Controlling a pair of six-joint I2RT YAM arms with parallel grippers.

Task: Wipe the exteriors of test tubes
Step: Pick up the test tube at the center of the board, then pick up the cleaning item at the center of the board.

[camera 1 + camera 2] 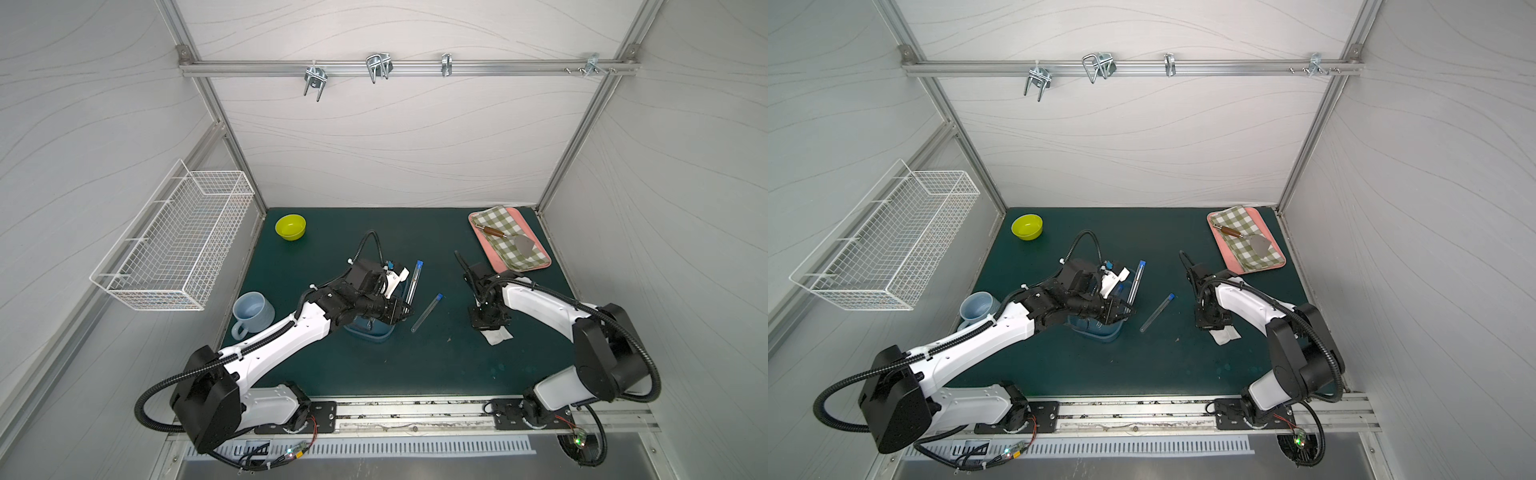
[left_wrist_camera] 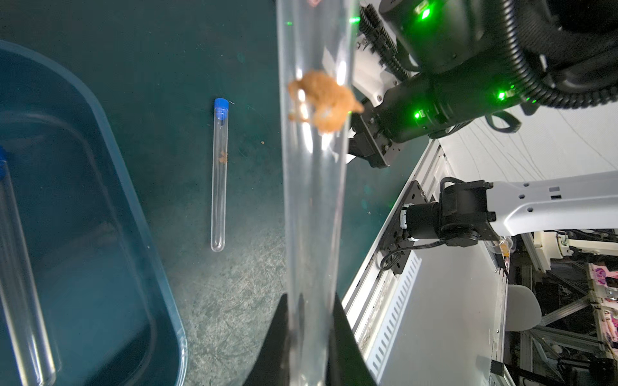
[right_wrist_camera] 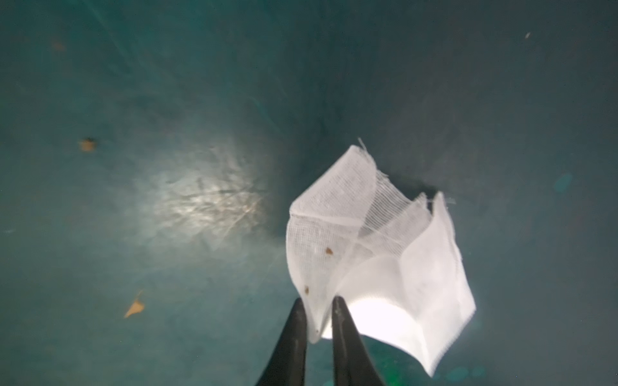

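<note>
Blue-capped, clear test tube 1 [image 2: 314,207] is clamped near its rounded end by the left tool [image 2: 311,300], which is closed firmly on it. The tube projects from the tool, raised off the table [image 1: 415,374], with its cap [image 1: 419,263] toward the back wall. An orange-brown smear [image 2: 321,100] sits on the tube wall partway along. Test tube 2 [image 1: 427,312] lies flat on the dark green table between the 2 arms, apart from test tube 1, with its cap also toward the back. It carries a small orange-brown spot [image 2: 223,157] near mid-length. Test tube 3 [image 2: 20,284] lies inside the blue tray [image 2: 140,214], which sits beneath the left arm's wrist. The right tool [image 3: 317,305] is closed on a corner of a white gauze pad [image 3: 384,267], with the fabric pinched between both fingertips. The pad bears 2 small brown specks, and whether the rest of it rests on the table cannot be determined. In both top views the pad is to the right of test tube 2, well apart from it. A lime-green bowl [image 1: 290,227] stands at the back left of the table and a pale blue mug [image 1: 251,313] at the left edge. At the back right, a pink tray [image 1: 488,249] holds a green-checked cloth [image 1: 498,220] with a brown-handled metal spatula [image 1: 505,237] on it. A white wire basket [image 1: 174,245] hangs on the left wall.
</note>
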